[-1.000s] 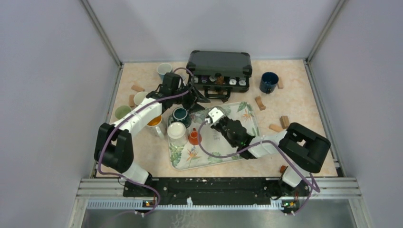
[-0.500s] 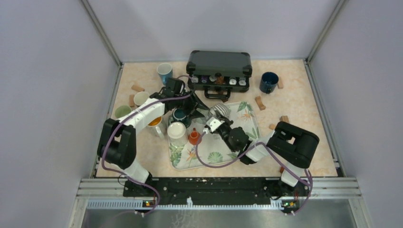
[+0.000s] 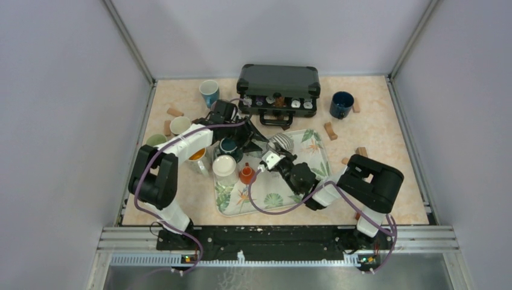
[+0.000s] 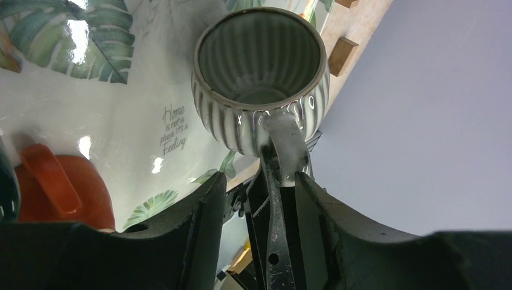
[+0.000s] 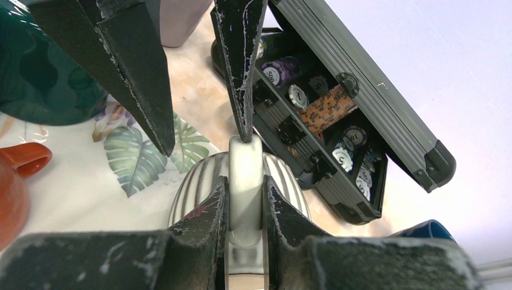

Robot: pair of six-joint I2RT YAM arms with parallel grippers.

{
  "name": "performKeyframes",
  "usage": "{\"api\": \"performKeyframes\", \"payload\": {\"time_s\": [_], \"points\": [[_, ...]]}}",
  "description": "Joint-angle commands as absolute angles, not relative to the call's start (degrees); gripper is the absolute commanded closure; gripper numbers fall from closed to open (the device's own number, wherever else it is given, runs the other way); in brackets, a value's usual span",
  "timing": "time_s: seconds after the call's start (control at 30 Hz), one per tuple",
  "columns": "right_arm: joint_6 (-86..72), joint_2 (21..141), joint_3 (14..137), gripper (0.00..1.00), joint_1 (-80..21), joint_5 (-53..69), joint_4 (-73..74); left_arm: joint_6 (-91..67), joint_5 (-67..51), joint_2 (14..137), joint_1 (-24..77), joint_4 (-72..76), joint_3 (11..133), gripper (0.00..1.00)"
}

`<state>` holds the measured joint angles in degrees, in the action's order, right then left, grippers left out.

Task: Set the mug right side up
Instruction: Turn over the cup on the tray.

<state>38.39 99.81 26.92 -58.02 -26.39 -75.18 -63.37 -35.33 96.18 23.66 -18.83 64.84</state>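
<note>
The grey-and-white ribbed mug (image 3: 280, 142) lies on its side over the leaf-print tray (image 3: 323, 152), its mouth turned toward my left gripper. My right gripper (image 3: 275, 151) is shut on the mug's handle (image 5: 246, 163), one finger on each side of it. The ribbed body (image 5: 196, 187) shows beyond the fingers. My left gripper (image 3: 256, 136) is open just left of the mug. In the left wrist view the mug's mouth (image 4: 259, 60) faces me beyond my spread left gripper (image 4: 259, 181). One left fingertip (image 5: 241, 130) touches the top of the handle.
An open black poker-chip case (image 3: 279, 81) stands behind the tray. A dark teal mug (image 3: 229, 147), a white cup (image 3: 224, 166) and a small red mug (image 3: 246, 174) crowd the tray's left side. More cups stand at the left, a blue mug (image 3: 341, 104) and wood blocks (image 3: 329, 131) at the right.
My right wrist has drawn back toward the near left, uncovering the ribbed mug. My left gripper has moved down, closer to the mug.
</note>
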Motion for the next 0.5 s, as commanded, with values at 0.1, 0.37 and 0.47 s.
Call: {"api": "performKeyframes", "payload": {"time_s": [0.1, 0.37, 0.47], "points": [[38.7, 98.88, 27.86, 1.0, -58.98, -23.78, -83.23, -64.83, -37.23, 96.12, 24.39, -15.74, 65.44, 0.46], [35.99, 98.25, 26.51, 1.0, -58.97, -23.41, -84.45, -66.89, -35.61, 93.27, 24.41, -15.44, 64.25, 0.42], [35.28, 98.7, 25.88, 1.0, -58.98, -22.92, -85.5, -67.64, -35.01, 92.64, 24.42, -15.63, 63.39, 0.4]]}}
